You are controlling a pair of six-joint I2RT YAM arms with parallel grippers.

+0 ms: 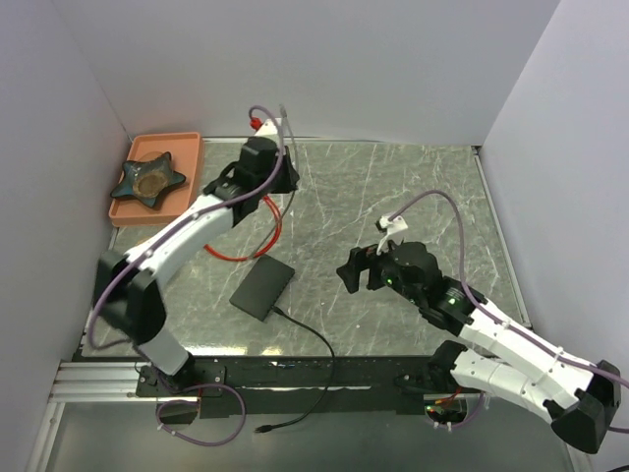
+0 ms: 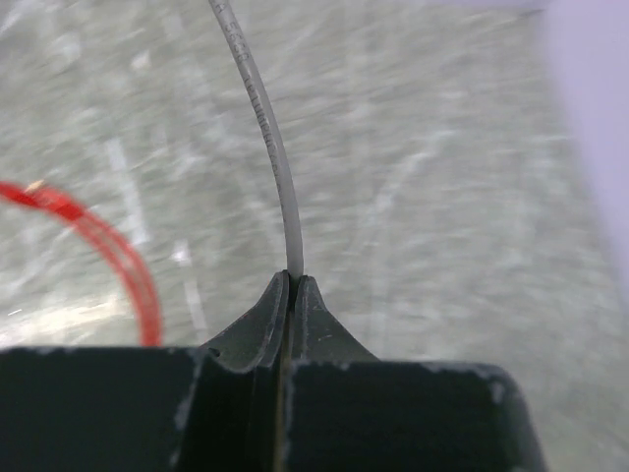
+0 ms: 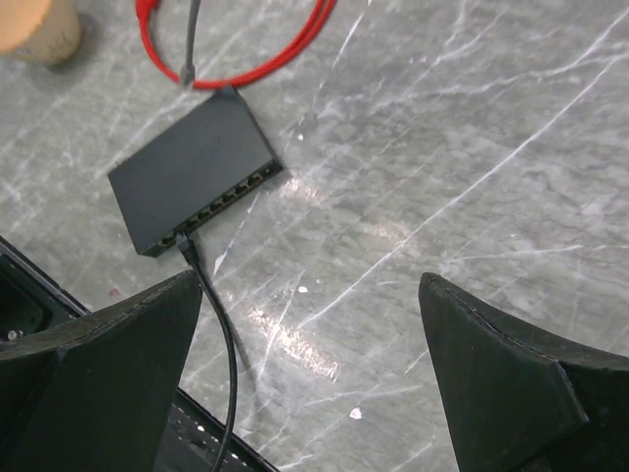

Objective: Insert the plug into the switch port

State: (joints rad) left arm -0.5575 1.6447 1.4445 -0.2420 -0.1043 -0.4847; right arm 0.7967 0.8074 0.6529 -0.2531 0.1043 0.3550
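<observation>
From above. Left gripper [image 1: 267, 162] stretched far out over the marble table [image 1: 413, 197], near the back wall and just beside the orange tray [image 1: 162, 138]; from this height not possible to tell how the jaws stand. Inside the tray, a dark star-shaped dish [image 1: 147, 179]. Under the left arm, a red cable [image 1: 246, 258] in a loose loop on the marble. Close to that loop, toward the near edge, the switch box [image 1: 263, 288]: flat, black, lying at an angle, with a black cable [image 1: 310, 339] leaving its near side and running off the table edge. Right gripper [image 1: 356, 267] hanging over the middle of the table, to the right of the box and apart from it.

From the left wrist. Both fingers [image 2: 319, 315] pressed together, clenched on a thin grey cable [image 2: 265, 128] that rises out of the tips and curves away over the table. To the left, a piece of the red cable, blurred. Where the grey cable ends, cannot tell.

From the right wrist. Fingers spread wide, released, holding nothing, above bare marble. Beyond them the switch box, with its row of ports [image 3: 231, 197] on the side turned to the camera. Black cable plugged into the port at the left end of the row; the others too small to judge. Behind the box, the red loop. Also a thin grey strand [image 3: 191, 29] coming down from the top of the frame, with a small tip [image 3: 185, 71] just behind the far edge of the box, away from the ports; too small to say if this is the plug. In the top left corner, a tan round thing [image 3: 39, 25], blurred.
</observation>
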